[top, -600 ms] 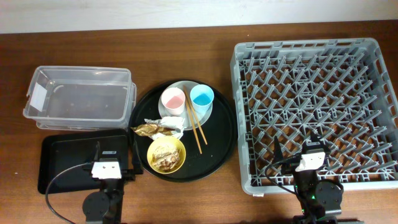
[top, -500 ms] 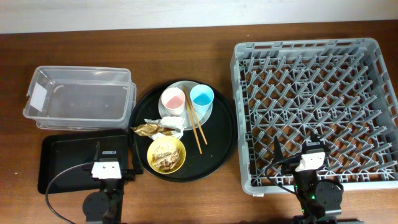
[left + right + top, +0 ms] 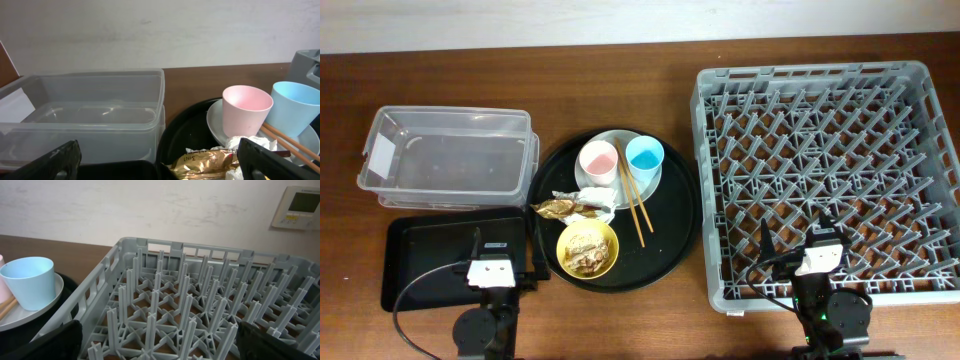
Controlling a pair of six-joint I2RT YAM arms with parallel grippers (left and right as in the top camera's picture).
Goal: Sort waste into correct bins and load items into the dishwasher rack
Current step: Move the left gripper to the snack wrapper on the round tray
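Observation:
On the round black tray (image 3: 672,238) sit a pink cup (image 3: 598,161) and a light-blue cup (image 3: 645,155) on a pale plate (image 3: 610,140), wooden chopsticks (image 3: 635,200), a gold-brown wrapper (image 3: 557,208), a white napkin (image 3: 596,201) and a yellow bowl (image 3: 587,248) with food scraps. The clear tub (image 3: 450,155) stands at the left, the shallow black tray (image 3: 430,255) in front of it. The grey rack (image 3: 830,170) is at the right. My left gripper (image 3: 505,262) is open over the shallow tray's right end, near the wrapper (image 3: 207,162). My right gripper (image 3: 790,260) is open over the rack's near edge (image 3: 165,315).
The left wrist view shows the tub (image 3: 90,112), pink cup (image 3: 246,110) and blue cup (image 3: 296,107) ahead. A wall runs behind the table. A wall controller (image 3: 300,207) hangs at the upper right in the right wrist view.

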